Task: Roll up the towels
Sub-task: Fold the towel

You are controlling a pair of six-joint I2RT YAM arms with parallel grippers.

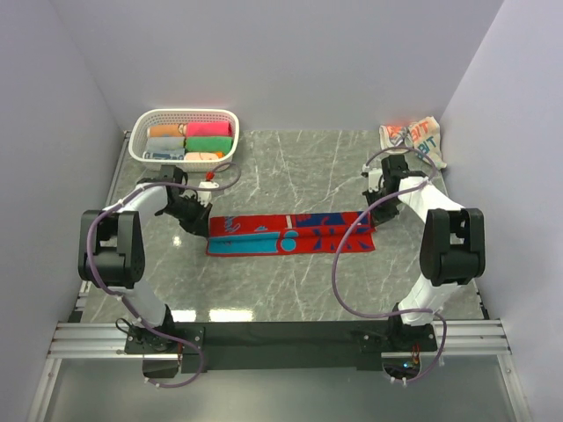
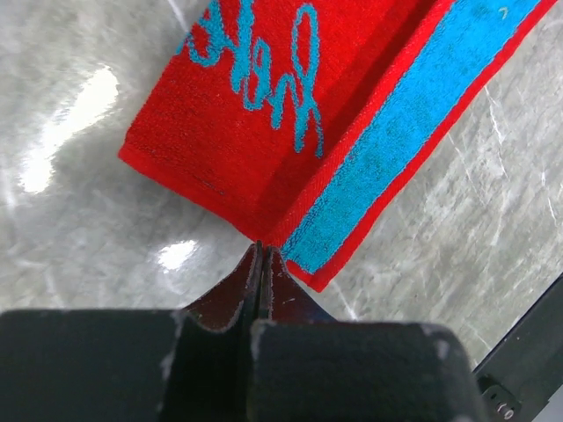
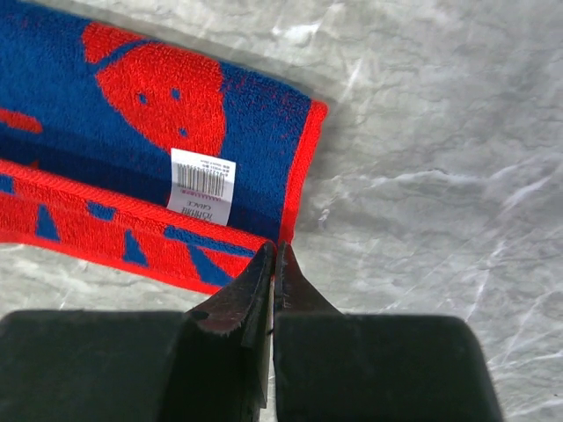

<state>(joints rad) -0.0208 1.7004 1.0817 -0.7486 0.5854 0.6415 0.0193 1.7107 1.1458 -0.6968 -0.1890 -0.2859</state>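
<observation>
The red towel (image 1: 290,234) lies flat on the table as a long strip folded lengthwise, with teal print at its left end and a blue right end. My left gripper (image 1: 206,230) is shut, its tips (image 2: 261,248) touching the left end of the red towel (image 2: 255,114) at the fold line. My right gripper (image 1: 369,220) is shut too, tips (image 3: 274,251) against the blue end of the same towel (image 3: 132,114), beside a white label (image 3: 202,185). Each pair of jaws pinches the towel's folded edge. The cream towel (image 1: 412,139) with orange-red letters lies crumpled at the back right corner.
A white basket (image 1: 141,145) at the back left holds several rolled towels. Grey walls close in the table on the left, back and right. The black front rail (image 2: 528,352) runs along the near edge.
</observation>
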